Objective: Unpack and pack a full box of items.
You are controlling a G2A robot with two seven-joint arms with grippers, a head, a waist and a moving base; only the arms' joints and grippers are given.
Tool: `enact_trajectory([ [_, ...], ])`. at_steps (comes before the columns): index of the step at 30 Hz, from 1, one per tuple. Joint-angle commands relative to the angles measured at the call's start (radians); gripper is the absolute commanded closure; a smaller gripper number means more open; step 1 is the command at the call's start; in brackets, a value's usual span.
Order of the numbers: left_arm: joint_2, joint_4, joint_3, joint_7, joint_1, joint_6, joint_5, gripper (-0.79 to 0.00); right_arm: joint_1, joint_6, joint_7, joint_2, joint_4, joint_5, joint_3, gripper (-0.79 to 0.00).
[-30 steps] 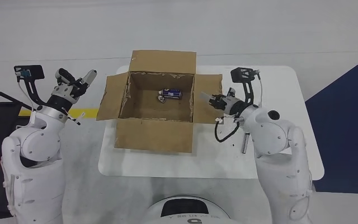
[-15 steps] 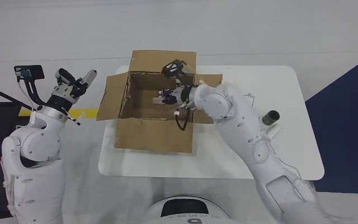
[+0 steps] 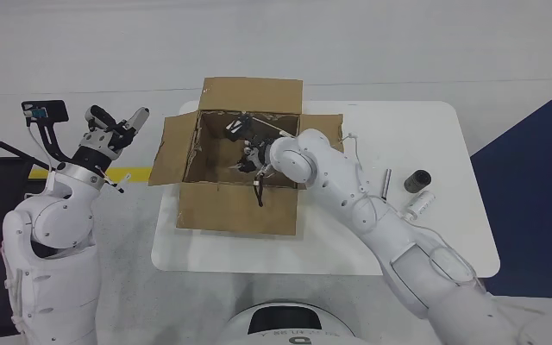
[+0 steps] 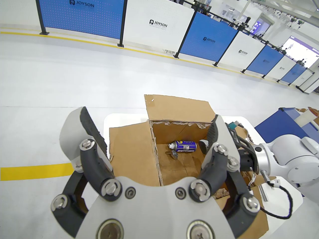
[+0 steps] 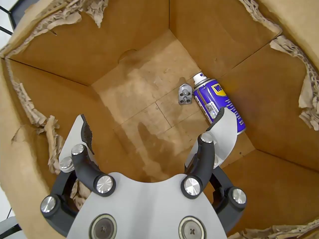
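Right arm has swung from beside the box's right flap, over the rim and down into the box [image 3: 237, 209]. Left arm is unchanged.

Right gripper [image 5: 154, 119] sits inside the box above the floor, fingers spread wide, nothing between them. In the right wrist view one fingertip [image 5: 224, 115] overlaps the can [image 5: 214, 98]; cannot tell whether they touch.

Can: blue, white cap, lying on its side on the box floor close to the far wall. A small metal bracket [image 5: 185, 97] lies just beside its cap end. The box's flaps are open and its edges are torn and ragged.

Left gripper [image 3: 116, 125] hangs off the table's left side, well apart from the box, fingers spread, empty.

On the table [image 3: 431, 250], right of the box: a thin metal rod [image 3: 386, 180], a black cylinder [image 3: 417, 181] and a small white bottle [image 3: 422, 204], the bottle just beside the cylinder.
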Motion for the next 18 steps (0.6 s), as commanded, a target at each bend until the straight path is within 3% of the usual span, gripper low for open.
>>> enact_trajectory([
  [1,0.000,0.000,0.000,0.000,0.000,0.000,0.000,-0.785,0.019,0.055,0.009,-0.014,0.026,-0.027,-0.029,-0.785],
  [9,0.000,0.000,0.000,0.000,0.000,0.000,0.000,-0.785,0.019,0.055,0.009,-0.014,0.026,-0.027,-0.029,-0.785],
  [12,0.000,0.000,0.000,0.000,0.000,0.000,0.000,-0.785,0.024,0.116,0.011,-0.021,0.059,-0.056,-0.037,-0.785],
  [13,0.000,0.000,0.000,0.000,0.000,0.000,0.000,-0.785,0.032,0.089,0.006,-0.028,0.072,-0.047,-0.047,-0.640],
  [14,0.000,0.000,0.000,0.000,0.000,0.000,0.000,-0.785,0.043,0.070,0.006,-0.034,0.092,-0.044,-0.056,-0.591],
  [18,0.000,0.000,0.000,0.000,0.000,0.000,0.000,-0.785,0.090,0.018,-0.008,-0.075,0.176,-0.071,-0.129,-0.643],
])
